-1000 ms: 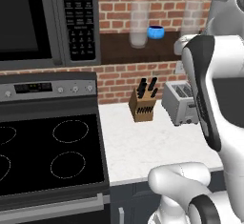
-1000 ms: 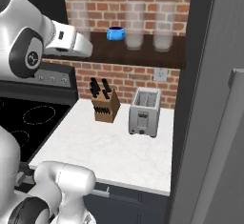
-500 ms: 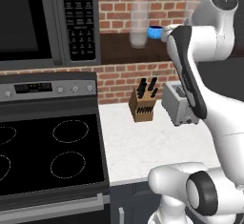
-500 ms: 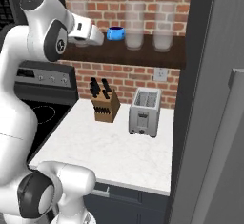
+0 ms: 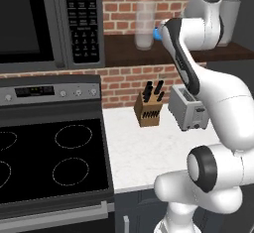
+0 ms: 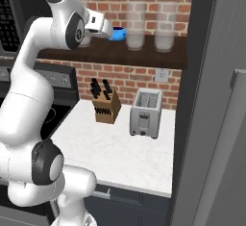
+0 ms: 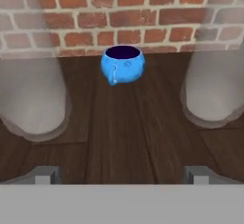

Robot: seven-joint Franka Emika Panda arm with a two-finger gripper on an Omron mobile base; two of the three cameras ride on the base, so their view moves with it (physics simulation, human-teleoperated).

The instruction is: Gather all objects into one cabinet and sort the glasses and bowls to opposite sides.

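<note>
Hand view: jaws spread wide, gripping nothing, lined up on the blue bowl (image 7: 122, 64) sitting on the shelf (image 7: 119, 137) between two glasses (image 7: 28, 94). No gathering or sorting visible yet.

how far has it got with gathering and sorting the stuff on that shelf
Nothing looks gathered or sorted yet. The small blue bowl sits on the wooden shelf against the brick wall, between frosted glasses. In hand: the open gripper is lined up on the bowl, short of it, holding nothing. Left: grasp the bowl, move it to the cabinet, then separate glasses and bowls.
</note>
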